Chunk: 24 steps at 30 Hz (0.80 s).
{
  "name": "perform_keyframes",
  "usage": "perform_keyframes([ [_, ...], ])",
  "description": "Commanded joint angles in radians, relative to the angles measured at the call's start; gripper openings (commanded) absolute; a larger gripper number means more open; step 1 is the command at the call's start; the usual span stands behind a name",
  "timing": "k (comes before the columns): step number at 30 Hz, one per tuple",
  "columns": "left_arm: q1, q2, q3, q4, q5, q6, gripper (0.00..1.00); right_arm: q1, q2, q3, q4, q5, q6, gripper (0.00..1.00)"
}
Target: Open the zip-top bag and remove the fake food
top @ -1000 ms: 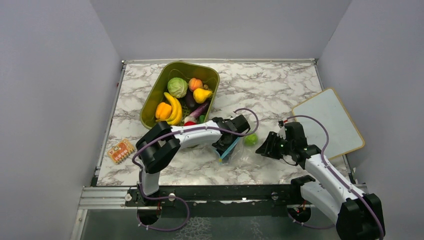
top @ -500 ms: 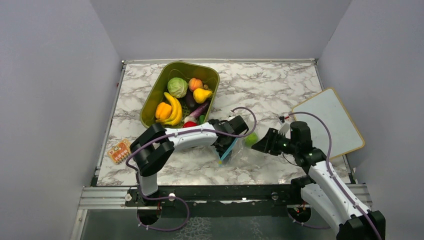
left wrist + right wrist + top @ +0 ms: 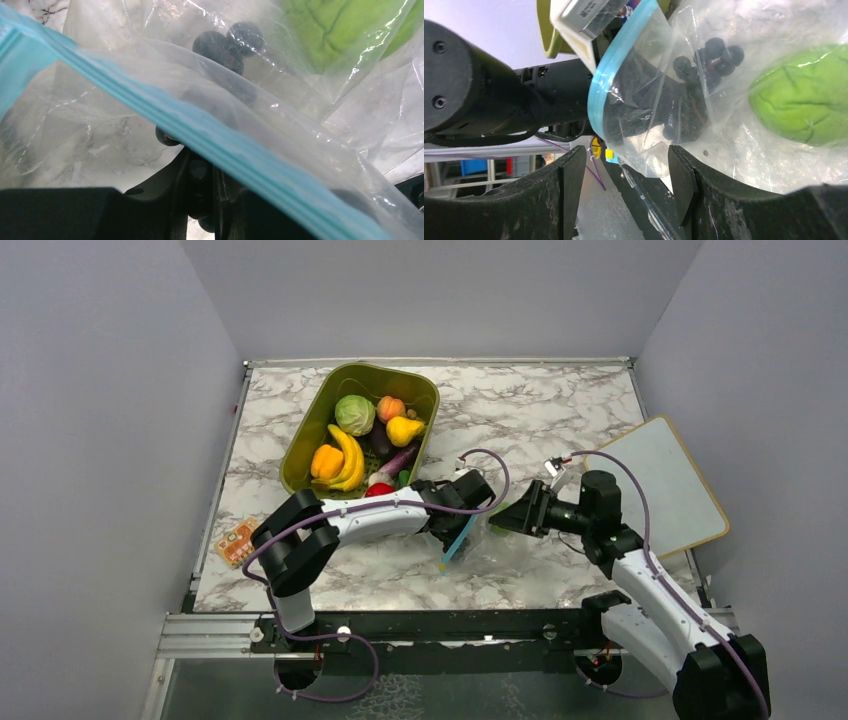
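Observation:
The clear zip-top bag lies at the table's middle, its teal zipper strip raised at the left end. My left gripper is shut on the dark purple bunch, and the strip crosses right over the closed jaws. Inside the bag sit a light green fake food piece and a dark purple bunch. My right gripper stands open at the bag's right side. A fold of plastic hangs between its fingers without being pinched. The same gripper shows from above.
An olive green bin behind the left arm holds cabbage, bananas, a pepper and other toy produce. A white board lies at the right edge. A small orange packet sits near the front left.
My left gripper has closed on the dark purple bunch. My right gripper has moved left up to the bag and opened wider.

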Motion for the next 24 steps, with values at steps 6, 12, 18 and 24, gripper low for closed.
perform_keyframes([
  [6,-0.006,-0.048,-0.009,0.038,0.034,-0.018,0.0,0.03,0.056,0.047,0.105,-0.007,0.06,0.63],
  [12,-0.006,-0.048,-0.004,0.042,0.043,-0.016,0.0,0.084,0.143,0.099,0.104,0.031,0.037,0.63],
  [18,-0.006,-0.049,-0.006,0.042,0.046,-0.016,0.0,0.126,0.193,0.134,0.059,0.113,0.011,0.57],
  [24,-0.006,-0.051,-0.008,0.042,0.049,-0.011,0.0,0.129,0.205,0.15,0.031,0.127,0.002,0.48],
])
